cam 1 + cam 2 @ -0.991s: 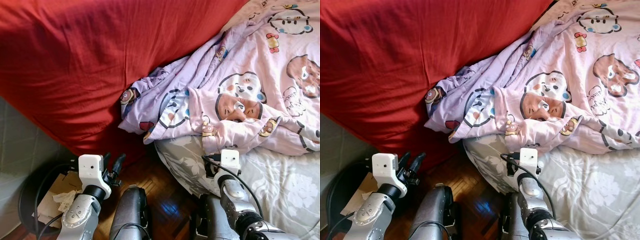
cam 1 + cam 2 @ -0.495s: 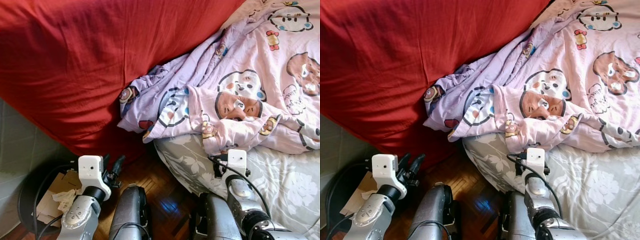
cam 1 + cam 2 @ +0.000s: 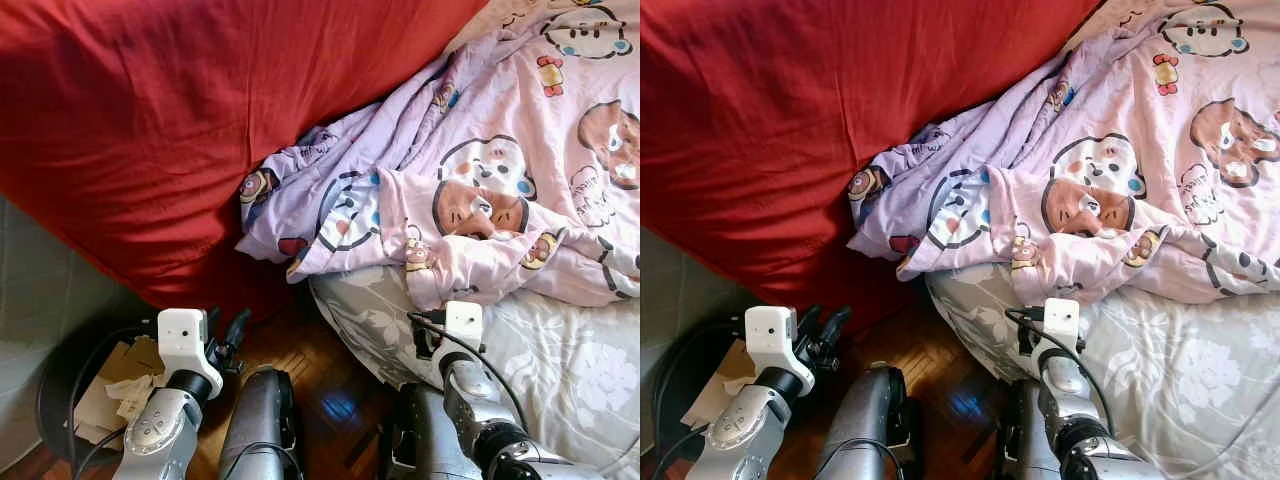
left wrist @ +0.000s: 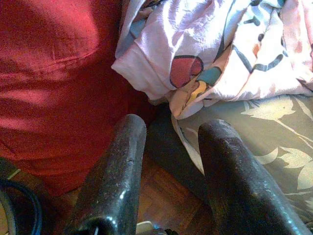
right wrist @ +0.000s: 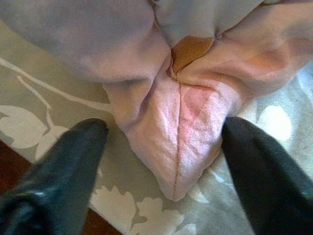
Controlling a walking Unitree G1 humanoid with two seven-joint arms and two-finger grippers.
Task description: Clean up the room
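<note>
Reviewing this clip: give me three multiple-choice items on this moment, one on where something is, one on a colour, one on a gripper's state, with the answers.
1. Where does the corner of the cartoon-print quilt lie relative to the right gripper?
A. Between its two fingers
B. Far off to one side of it
C. Under the red cover

2. What colour is the big cover beside the quilt?
A. Blue
B. Red
C. Green

3. What state is the left gripper in?
A. Shut on the quilt
B. Shut on a cable
C. Open, holding nothing

Answers: 1 A, the right wrist view shows the pink corner sitting between the spread fingers on the grey floral sheet. 2 B, it is plainly red in both eye views. 3 C, the left wrist view shows a gap between its fingers with only wooden floor beyond.
</note>
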